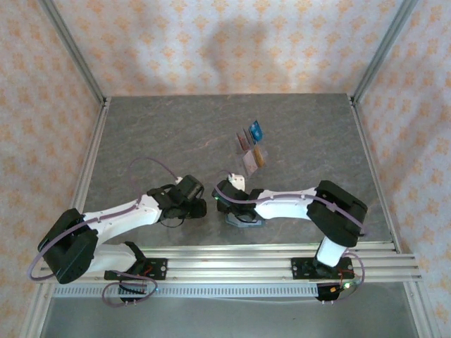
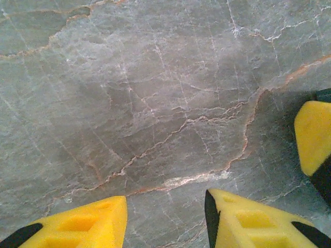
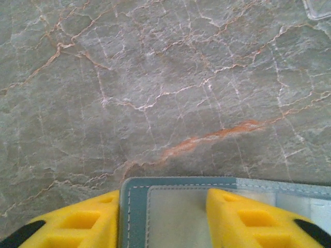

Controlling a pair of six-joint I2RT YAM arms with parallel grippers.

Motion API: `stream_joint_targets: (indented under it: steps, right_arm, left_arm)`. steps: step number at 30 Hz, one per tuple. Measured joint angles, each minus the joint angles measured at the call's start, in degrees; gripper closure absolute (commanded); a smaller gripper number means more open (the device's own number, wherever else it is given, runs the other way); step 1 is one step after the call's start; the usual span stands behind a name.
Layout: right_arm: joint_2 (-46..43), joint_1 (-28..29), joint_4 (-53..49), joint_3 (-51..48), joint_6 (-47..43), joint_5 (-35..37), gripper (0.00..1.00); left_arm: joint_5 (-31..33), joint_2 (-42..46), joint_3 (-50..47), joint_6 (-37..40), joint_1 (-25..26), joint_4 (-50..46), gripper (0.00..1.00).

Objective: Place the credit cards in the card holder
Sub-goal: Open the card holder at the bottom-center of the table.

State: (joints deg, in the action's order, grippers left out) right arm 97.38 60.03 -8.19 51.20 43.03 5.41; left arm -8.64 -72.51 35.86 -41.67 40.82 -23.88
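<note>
The right gripper (image 3: 163, 199), with yellow wedge-shaped fingers, stands parted directly over the card holder (image 3: 181, 222), a small teal blue-grey fold-over wallet with stitched edges. Its paler grey lining shows in the gap between the jaws. The left finger sits at the wallet's left edge and the right finger overlaps its lining, but whether the tips press on it cannot be told. The wallet lies opened out, inside face up, at the near middle of the table just beyond the rails. Its long axis runs left to right, roughly along the near edge. Just to its left the left gripper (image 2: 165, 206), also yellow-fingered, hangs released over bare surface with nothing between its fingers. Farther back and slightly right, apart from the wallet, the credit cards (image 1: 254, 146) cluster in a short row. There is a bright blue one farthest, then mauve-pink ones and an orange-brown one, all thin small rectangles that seem tilted on edge. Everything rests on a grey marble-patterned tabletop (image 1: 155, 134) with rust-coloured veins.
</note>
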Motion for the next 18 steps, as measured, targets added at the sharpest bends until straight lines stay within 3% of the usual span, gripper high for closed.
stream_joint_targets:
  steps: [9,18]
  right_arm:
    - [2.5,-0.3,1.8,2.1,1.7,-1.4,0.31]
    - [1.9,-2.9,5.6,1.1,2.7,-7.6,0.22]
  left_arm:
    - [-1.9,4.3,-0.1,1.3,2.4,0.1,0.45]
    - [-0.4,2.6,0.1,1.2,5.7,2.1,0.50]
